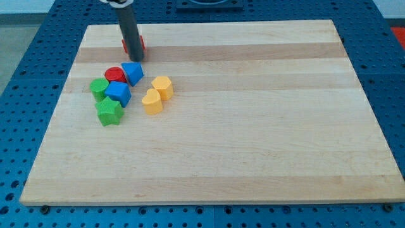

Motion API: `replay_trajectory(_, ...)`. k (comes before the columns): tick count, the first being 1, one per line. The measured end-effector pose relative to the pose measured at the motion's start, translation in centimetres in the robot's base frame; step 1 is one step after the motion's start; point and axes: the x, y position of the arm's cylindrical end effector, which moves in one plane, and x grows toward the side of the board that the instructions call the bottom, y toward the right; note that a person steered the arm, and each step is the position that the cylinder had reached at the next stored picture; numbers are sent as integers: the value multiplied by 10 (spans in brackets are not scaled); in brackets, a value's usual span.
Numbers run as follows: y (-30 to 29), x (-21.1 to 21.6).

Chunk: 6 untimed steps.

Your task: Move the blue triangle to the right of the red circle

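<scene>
The blue triangle (133,72) lies at the upper left of the wooden board (253,126), touching the right side of the red circle (114,75). My tip (135,59) is just above the blue triangle's top edge, close to it or touching it. The dark rod rises from there to the view's top and hides part of a red block (140,44) behind it.
A blue block (118,93) sits below the red circle. A green block (99,87) is to its left and a green star (109,111) below it. Two yellow blocks (162,86) (152,101) lie to the right of the cluster.
</scene>
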Motion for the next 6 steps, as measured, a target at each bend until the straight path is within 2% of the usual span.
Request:
replay_trajectory(2,-10,1)
replay_trajectory(3,-32,4)
replay_trajectory(6,-18,32)
